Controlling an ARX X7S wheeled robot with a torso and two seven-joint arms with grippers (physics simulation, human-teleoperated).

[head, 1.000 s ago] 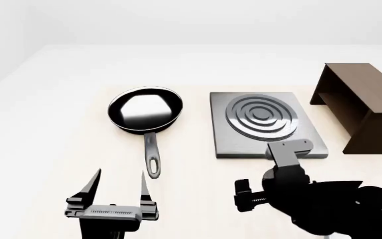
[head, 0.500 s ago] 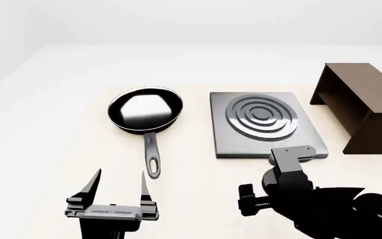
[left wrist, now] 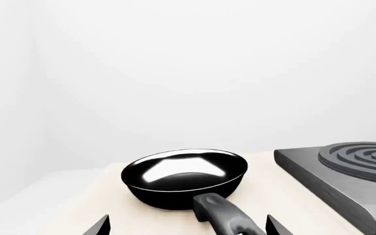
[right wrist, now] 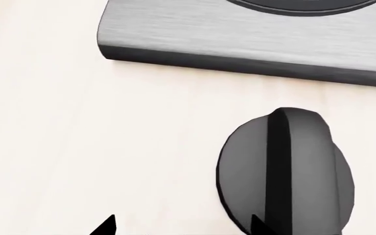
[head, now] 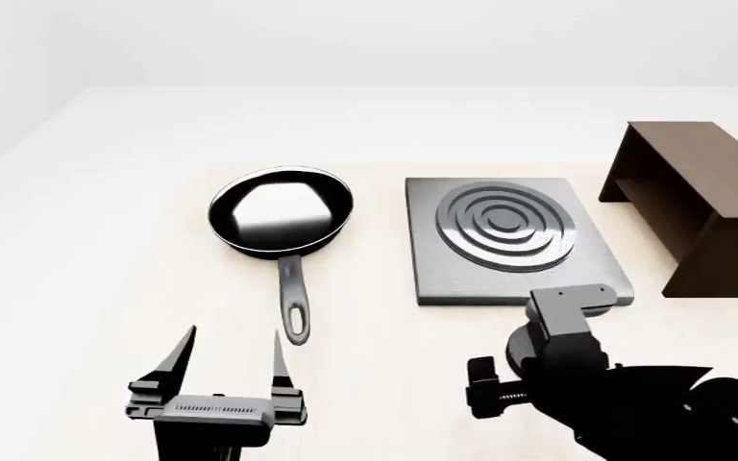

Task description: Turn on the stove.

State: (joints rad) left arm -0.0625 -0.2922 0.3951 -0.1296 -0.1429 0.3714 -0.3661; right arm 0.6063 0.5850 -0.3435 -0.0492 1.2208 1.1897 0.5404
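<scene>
The stove (head: 472, 274) is a flat grey slab with raised concentric rings (head: 504, 226); it also shows in the left wrist view (left wrist: 344, 178) and its near edge in the right wrist view (right wrist: 253, 44). Its black round knob (right wrist: 286, 171) lies on the table just in front of the slab; in the head view my right arm (head: 561, 351) hides part of it. My right gripper (right wrist: 182, 227) is open just above the table, one fingertip (right wrist: 261, 226) over the knob's edge and the other off to the side. My left gripper (head: 234, 351) is open and empty near the pan's handle.
A black frying pan (head: 280, 211) sits left of the stove, its handle (head: 295, 303) pointing toward me, between my left gripper's fingertips (left wrist: 100, 227) in the left wrist view. A brown wooden box (head: 696, 206) stands right of the stove.
My right arm has drawn back a little from the stove's front edge toward me. The left arm, pan and stove have not moved.
</scene>
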